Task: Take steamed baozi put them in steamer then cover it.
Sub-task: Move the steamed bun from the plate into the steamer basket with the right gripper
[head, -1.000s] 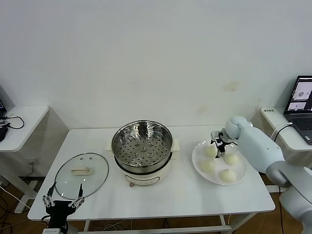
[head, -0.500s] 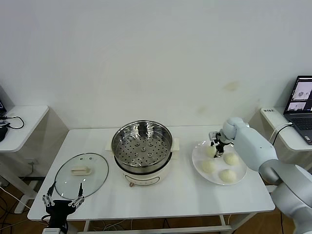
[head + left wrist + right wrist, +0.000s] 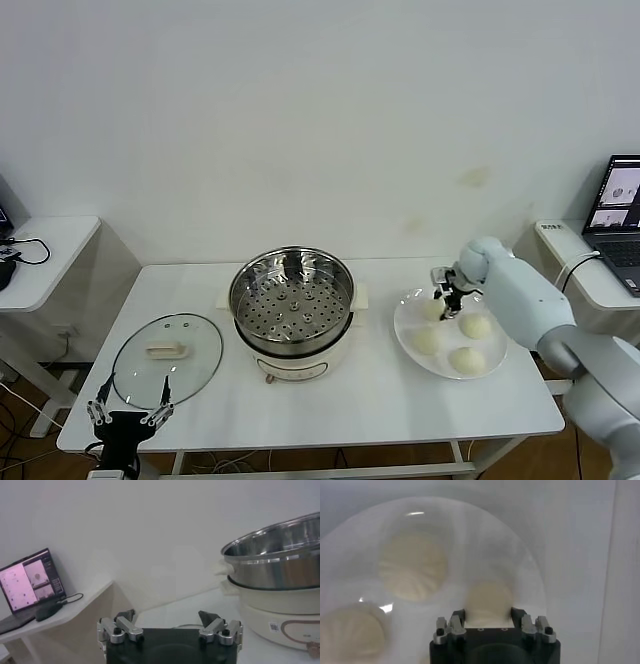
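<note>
Over the white plate (image 3: 402, 330), the right gripper (image 3: 488, 614) pinches one steamed baozi (image 3: 489, 600) between its jaws (its wrist view shows this); the left gripper (image 3: 167, 620) hangs spread.

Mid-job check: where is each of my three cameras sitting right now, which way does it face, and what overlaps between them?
Head view: up on the robot, looking forward and down at the white table; shows the right tool closed on a baozi on the plate, and the left tool, open, at the table's near edge by the cover.
Left wrist view: low, facing the steamer side-on past its own open fingers.
Right wrist view: looking down at the plate.
Shared: steamer, baozi.
</note>
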`<control>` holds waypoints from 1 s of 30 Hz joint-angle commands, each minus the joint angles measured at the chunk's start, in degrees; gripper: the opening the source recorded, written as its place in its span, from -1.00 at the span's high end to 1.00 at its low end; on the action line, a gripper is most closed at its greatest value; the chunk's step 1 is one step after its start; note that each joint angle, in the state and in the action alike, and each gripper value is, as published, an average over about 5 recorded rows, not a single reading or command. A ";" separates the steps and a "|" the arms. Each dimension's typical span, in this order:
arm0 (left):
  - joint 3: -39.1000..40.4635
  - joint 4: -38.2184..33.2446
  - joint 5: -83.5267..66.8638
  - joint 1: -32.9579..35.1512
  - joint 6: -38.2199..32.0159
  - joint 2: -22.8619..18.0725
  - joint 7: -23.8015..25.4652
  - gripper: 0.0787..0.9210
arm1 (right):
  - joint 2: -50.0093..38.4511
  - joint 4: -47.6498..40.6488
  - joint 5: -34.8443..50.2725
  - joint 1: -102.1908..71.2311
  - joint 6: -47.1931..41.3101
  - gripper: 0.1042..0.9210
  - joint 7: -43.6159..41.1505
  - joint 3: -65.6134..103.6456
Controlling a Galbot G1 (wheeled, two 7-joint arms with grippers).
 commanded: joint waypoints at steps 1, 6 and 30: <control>0.40 -0.16 0.05 -0.20 0.02 0.15 0.02 -0.77 | -7.27 10.11 7.94 2.85 -2.32 -0.16 -1.95 -4.69; 0.71 -0.03 -0.01 -0.33 -0.13 0.34 -0.03 -0.77 | -11.87 17.63 16.44 9.02 -4.44 -0.16 -2.83 -10.47; -0.40 0.42 0.66 -1.43 -1.24 1.43 -0.28 -0.77 | 8.03 19.98 35.18 32.30 -3.77 -0.18 2.14 -29.12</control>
